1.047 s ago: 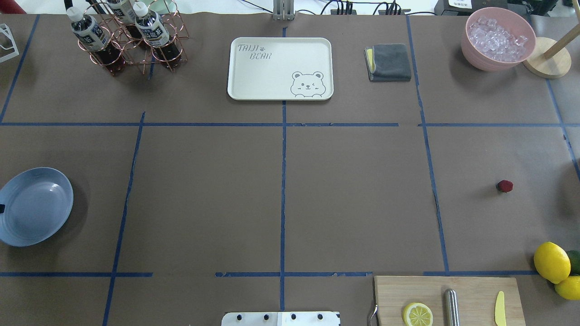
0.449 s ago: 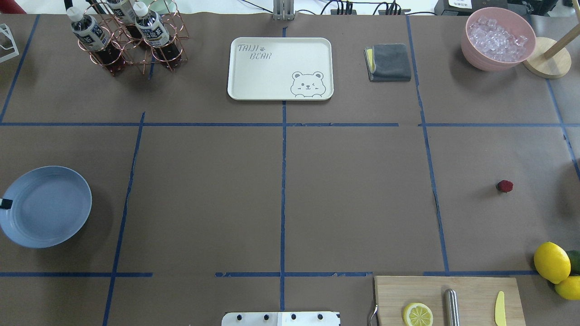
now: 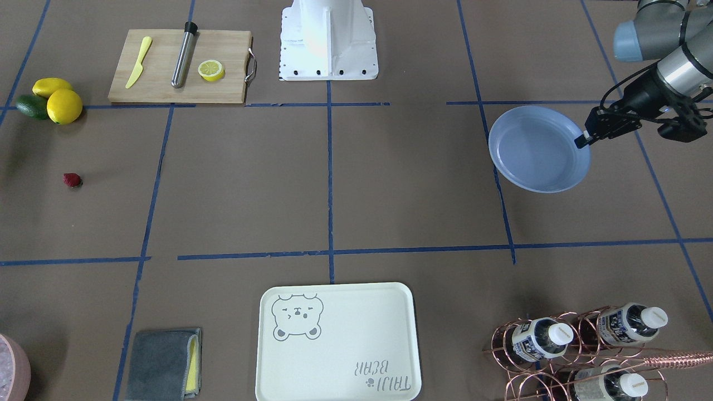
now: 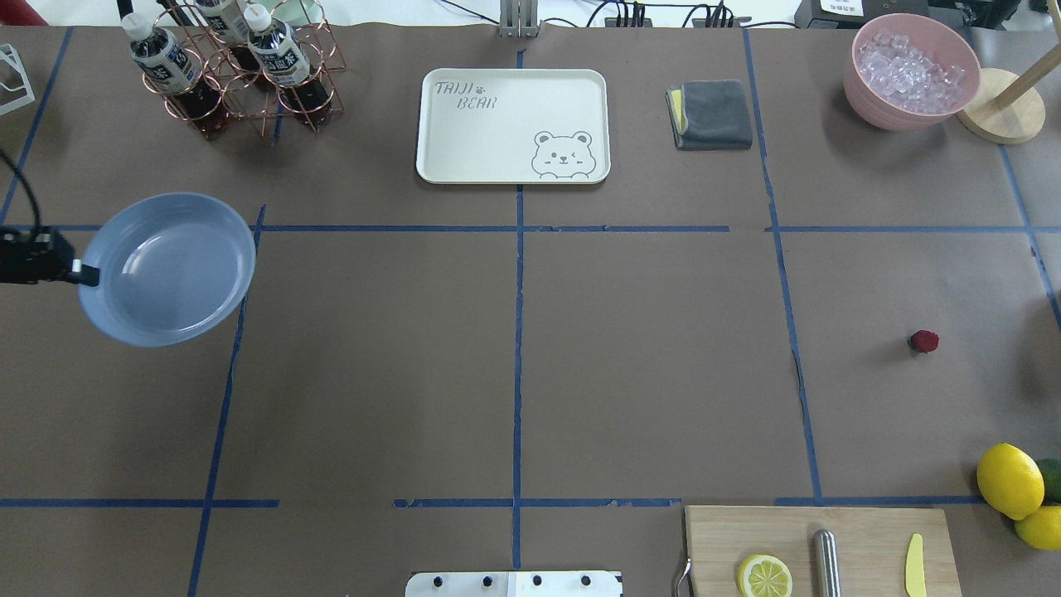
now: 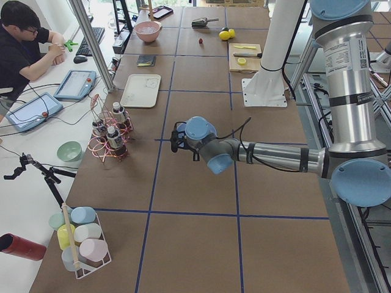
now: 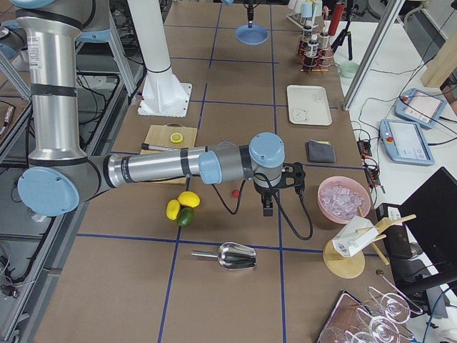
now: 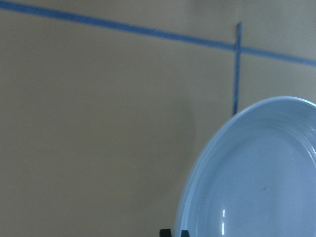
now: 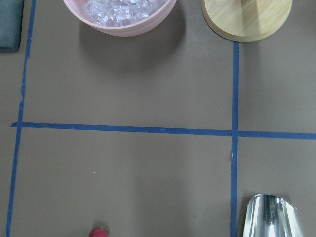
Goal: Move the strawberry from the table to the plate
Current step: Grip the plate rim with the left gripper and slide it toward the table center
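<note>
The left gripper (image 4: 80, 272) pinches the rim of the round blue-grey plate (image 4: 182, 249), its jaws closed on the edge. The small red strawberry (image 4: 922, 341) lies on the brown table (image 4: 646, 373), far from the plate, near the lemons (image 4: 1009, 479). The right gripper (image 6: 268, 209) hangs near the strawberry; its jaws stand wide open.

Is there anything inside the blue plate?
No, the plate is empty; only shiny reflections show. The left end effector grips its rim. The strawberry lies on the table. The table under the plate is hidden.
</note>
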Motion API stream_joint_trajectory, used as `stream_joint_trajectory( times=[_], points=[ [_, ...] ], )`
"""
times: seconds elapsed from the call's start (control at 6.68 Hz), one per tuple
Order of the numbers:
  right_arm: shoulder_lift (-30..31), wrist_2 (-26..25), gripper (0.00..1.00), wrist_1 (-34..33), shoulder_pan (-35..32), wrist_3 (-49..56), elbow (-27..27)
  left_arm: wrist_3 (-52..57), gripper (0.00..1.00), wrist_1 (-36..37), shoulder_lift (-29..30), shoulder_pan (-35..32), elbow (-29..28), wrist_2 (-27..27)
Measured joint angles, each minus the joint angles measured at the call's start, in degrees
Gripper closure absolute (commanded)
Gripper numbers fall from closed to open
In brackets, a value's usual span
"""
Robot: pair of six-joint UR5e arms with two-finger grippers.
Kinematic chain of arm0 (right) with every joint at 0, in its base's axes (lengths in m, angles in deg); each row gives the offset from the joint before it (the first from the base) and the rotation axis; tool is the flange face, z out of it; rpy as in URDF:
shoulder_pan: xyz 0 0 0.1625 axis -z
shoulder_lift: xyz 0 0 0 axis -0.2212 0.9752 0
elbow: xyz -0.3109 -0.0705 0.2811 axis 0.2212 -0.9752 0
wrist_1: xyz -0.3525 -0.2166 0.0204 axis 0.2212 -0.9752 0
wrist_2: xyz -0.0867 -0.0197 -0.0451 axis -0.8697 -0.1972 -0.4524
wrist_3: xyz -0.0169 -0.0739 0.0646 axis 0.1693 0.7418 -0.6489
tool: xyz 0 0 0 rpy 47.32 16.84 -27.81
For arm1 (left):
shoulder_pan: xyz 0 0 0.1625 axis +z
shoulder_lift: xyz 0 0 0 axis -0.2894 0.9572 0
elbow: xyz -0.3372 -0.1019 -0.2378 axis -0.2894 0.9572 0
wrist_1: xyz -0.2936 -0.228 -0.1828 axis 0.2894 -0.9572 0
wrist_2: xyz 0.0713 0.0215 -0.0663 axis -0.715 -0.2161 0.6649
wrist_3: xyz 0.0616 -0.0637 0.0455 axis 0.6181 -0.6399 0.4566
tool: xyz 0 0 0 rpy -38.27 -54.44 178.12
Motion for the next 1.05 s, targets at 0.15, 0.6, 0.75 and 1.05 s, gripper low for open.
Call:
stream_joint_trajectory(
  times=[0.15, 0.6, 0.75, 1.05],
  points=[
    [0.0, 1.3, 0.00, 0.1, 1.2, -1.5, 0.1, -8.2, 1.00, 0.6, 5.2, 5.2, -0.5, -3.6],
    [2.5, -4.2, 0.00, 10.0, 11.9, -19.1, 3.2, -27.9, 1.00, 4.1, 20.5, 20.5, -4.1, -15.2],
    [4.3, -6.2, 0.00, 16.2, 15.3, -24.8, 3.5, -31.4, 1.00, 4.6, 23.6, 24.8, -5.3, -19.5],
    [6.7, -7.8, 0.00, 22.5, 19.0, -29.8, 3.7, -33.4, 1.00, 4.9, 26.0, 30.3, -6.9, -25.0]
  ],
)
